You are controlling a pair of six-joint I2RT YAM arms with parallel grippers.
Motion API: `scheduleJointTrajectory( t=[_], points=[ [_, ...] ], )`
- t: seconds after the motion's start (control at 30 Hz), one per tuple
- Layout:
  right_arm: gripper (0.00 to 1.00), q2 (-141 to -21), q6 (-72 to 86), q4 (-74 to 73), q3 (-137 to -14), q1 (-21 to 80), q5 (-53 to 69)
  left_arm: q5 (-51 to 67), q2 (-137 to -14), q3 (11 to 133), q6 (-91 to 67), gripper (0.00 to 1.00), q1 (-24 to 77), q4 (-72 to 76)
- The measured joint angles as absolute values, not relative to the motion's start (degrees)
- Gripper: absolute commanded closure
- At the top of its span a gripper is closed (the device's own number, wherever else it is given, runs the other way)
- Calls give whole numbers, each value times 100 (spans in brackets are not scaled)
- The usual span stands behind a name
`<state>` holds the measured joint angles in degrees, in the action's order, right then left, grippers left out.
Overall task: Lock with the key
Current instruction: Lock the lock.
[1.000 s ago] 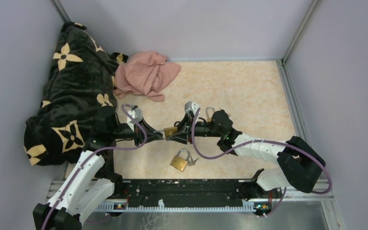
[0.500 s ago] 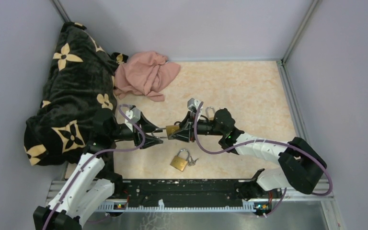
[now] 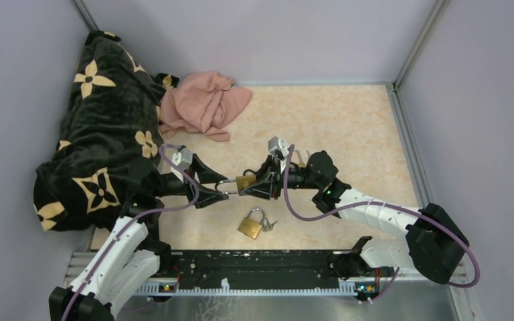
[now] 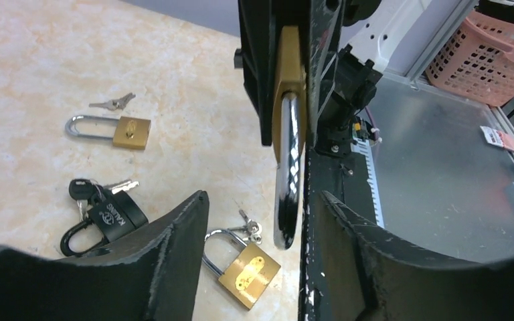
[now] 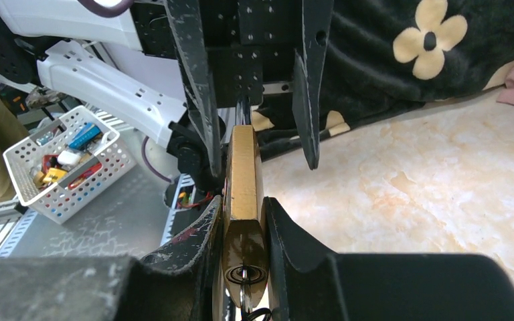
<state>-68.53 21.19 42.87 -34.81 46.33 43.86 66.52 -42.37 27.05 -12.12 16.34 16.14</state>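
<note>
The right end effector (image 3: 251,184) is clenched on the padlock (image 3: 243,181), held above the worktop (image 3: 348,127) between the arms. The left end effector (image 3: 218,188) is released, its fingers flanking the shackle (image 4: 286,190) without touching it. I cannot confirm the shackle is seated, so I judge locking unfinished.

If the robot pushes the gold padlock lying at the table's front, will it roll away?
Probably not: the padlock lies flat on its boxy body, so it would likely slide. It looks like solid metal, so probably heavy for its size. Its shiny shackle may be slippery.
</note>
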Motion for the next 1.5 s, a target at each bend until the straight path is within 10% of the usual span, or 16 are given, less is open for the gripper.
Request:
scheduleJointTrajectory(
  t=[0.27,1.5],
  points=[
    [100,-6853,2058,4080,-3494,4633,4368,6803,-4237,2696,-1496,100,1634,2154],
    [100,-8278,2993,7301,-3505,4333,3575,5146,-5162,2541,-2628,100,2093,4372]
  ],
)
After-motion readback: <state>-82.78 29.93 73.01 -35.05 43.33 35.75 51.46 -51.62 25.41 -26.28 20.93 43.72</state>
